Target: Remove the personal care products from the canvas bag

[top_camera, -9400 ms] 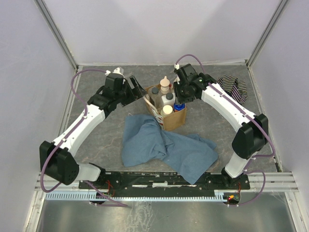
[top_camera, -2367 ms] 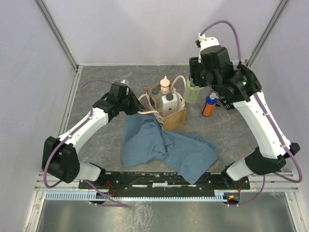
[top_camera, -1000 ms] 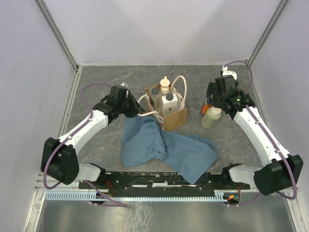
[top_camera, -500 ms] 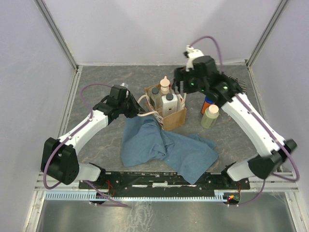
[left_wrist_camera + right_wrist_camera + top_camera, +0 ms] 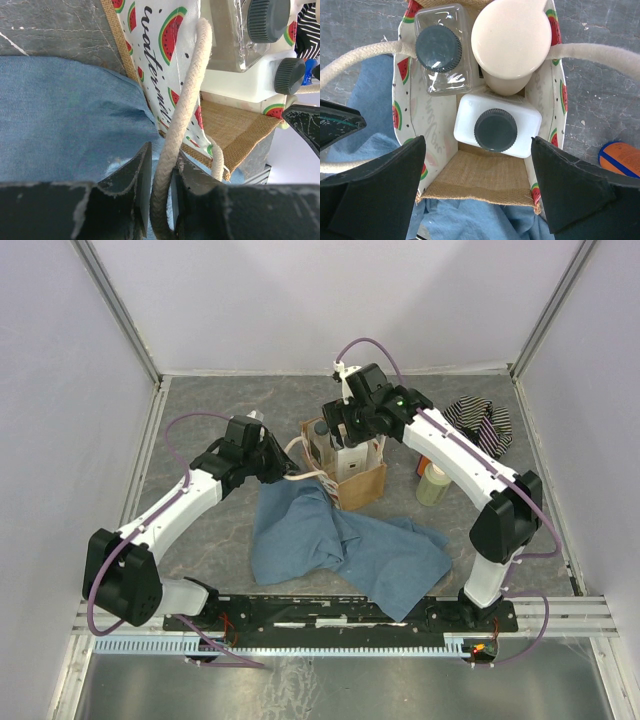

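A grey stone-patterned bench (image 5: 220, 410) carries a large blue-grey cloth (image 5: 340, 545), rumpled across its near middle. The canvas bag (image 5: 362, 485) stands upright just beyond the cloth at the centre of the bench, its near edge touching the fabric and its watermelon-print lining showing at the open top.

A black-and-white striped cloth (image 5: 483, 423) lies bunched at the far right, well apart from the bag.

The right gripper (image 5: 477, 140) hangs directly over the bag's mouth with its jaws spread wide, one finger on each side of the opening, and it has hold of nothing. The left gripper (image 5: 162, 170) sits just left of the bag, its jaws pinched tight on a cream rope handle (image 5: 185, 100) that runs from the bag's rim into its grasp.

Three bottles are inside the bag, packed against one another:
- the tan pump bottle (image 5: 511, 40)
- a clear square bottle with dark cap (image 5: 440, 50)
- a white square bottle with dark cap (image 5: 497, 122), directly under the right gripper

The pale yellow-green bottle (image 5: 432, 483) stands upright on the bench just right of the bag. The orange bottle with blue cap (image 5: 620, 157) is also out on the bench beside the bag, though only its edge shows in the right wrist view.
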`<action>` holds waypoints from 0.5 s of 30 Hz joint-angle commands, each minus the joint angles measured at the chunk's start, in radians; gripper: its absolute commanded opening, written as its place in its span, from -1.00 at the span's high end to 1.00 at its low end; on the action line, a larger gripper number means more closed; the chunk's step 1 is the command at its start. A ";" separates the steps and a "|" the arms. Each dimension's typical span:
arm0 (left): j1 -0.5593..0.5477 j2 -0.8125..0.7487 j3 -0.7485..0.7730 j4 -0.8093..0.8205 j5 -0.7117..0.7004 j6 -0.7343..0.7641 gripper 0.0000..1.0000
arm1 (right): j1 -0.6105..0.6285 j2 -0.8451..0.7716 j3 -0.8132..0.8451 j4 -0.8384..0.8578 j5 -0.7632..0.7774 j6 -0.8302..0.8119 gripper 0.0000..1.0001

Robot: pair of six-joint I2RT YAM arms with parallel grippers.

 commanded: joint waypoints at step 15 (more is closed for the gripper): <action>-0.005 -0.032 0.004 -0.012 0.007 0.003 0.45 | -0.006 0.105 -0.053 0.116 0.110 -0.044 -0.92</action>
